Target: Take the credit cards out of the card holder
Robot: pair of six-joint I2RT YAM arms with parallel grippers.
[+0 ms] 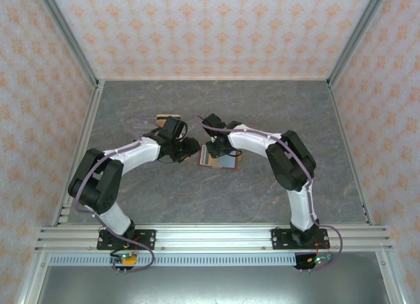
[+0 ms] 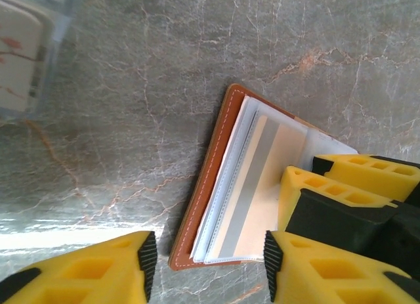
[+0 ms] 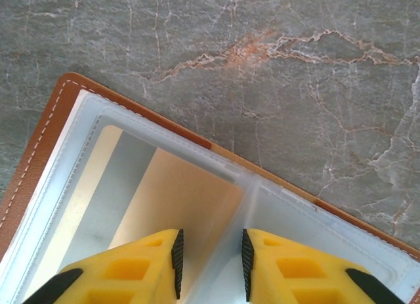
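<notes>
The card holder [image 1: 218, 161] lies open on the grey table, its reddish-brown edge [image 2: 207, 179] framing clear sleeves. A tan credit card [image 2: 262, 186] with a grey stripe sits inside one sleeve. My left gripper [image 2: 210, 264] is open, its jaws standing either side of the holder's near corner without touching it. My right gripper [image 3: 210, 261] is open too, low over the holder [image 3: 39, 146], its pads straddling the sleeves' middle fold beside the tan card [image 3: 177, 199]. The right gripper's yellow fingers [image 2: 328, 192] rest over the sleeves. From above, both grippers [image 1: 191, 146] [image 1: 218, 146] meet at the holder.
A pale pinkish-white card [image 2: 16, 61] lies in a clear plastic box on the table, away from the holder. Patterned walls and metal posts [image 1: 69, 41] enclose the table on three sides. A rail [image 1: 210, 237] carries both arm bases at the near edge.
</notes>
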